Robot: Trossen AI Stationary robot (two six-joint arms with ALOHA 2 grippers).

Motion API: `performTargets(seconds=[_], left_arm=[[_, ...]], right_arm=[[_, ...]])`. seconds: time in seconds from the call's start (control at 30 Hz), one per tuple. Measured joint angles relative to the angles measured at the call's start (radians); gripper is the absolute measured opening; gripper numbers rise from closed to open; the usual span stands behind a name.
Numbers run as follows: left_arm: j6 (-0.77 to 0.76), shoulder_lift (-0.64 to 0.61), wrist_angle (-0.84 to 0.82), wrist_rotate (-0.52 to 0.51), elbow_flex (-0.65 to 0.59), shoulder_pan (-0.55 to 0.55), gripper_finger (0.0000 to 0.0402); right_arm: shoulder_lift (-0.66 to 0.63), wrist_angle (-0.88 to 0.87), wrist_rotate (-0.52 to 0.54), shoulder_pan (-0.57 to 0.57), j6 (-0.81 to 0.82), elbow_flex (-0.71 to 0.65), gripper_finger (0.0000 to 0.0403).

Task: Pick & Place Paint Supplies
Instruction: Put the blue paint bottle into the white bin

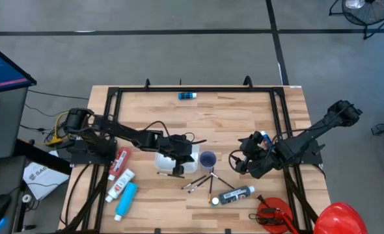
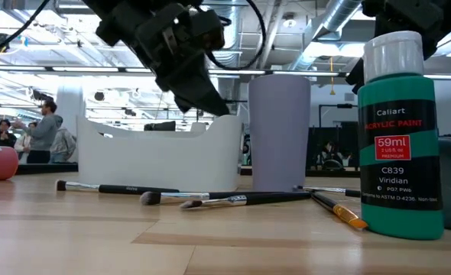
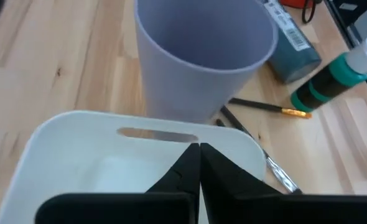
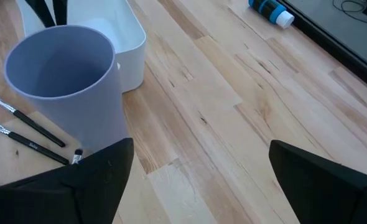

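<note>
Tabletop (image 1: 244,110): one lilac cup (image 1: 207,159), one white bin (image 1: 172,162).

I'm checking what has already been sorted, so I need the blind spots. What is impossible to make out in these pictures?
- Inside of the white bin: low view, its wall hides it; left wrist view, the shut left gripper covers part of the floor.
- Bottom of the lavender cup: no view looks deep enough.
- Label of the blue bottle: high view, too small.
- Red tube: high view, text too small.
- Right gripper: open, holding nothing visible.
</note>
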Motion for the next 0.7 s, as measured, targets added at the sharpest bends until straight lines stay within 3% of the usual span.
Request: performTargets(seconds=[0.3, 0.43, 0.53, 0.7], left_arm=[[0.001, -0.200, -0.074, -0.040, -0.087, -0.001, 0.0002], [-0.002, -0.316, -0.073, -0.107, -0.157, -0.001, 0.0002], [-0.020, -0.402, -0.062, -0.149, -0.196, -0.001, 0.0002], [-0.035, -0.518, -0.017, -0.188, -0.263, -0.001, 0.0002]], right_arm=[[0.000, 0.007, -0.011, -0.007, -0.003, 0.049, 0.0367], [0.000, 0.012, -0.111, -0.007, -0.080, 0.067, 0.0367], [0.000, -0.002, -0.129, -0.016, -0.086, 0.091, 0.0367], [0.000, -0.177, -0.129, -0.059, 0.025, 0.158, 0.0367]])
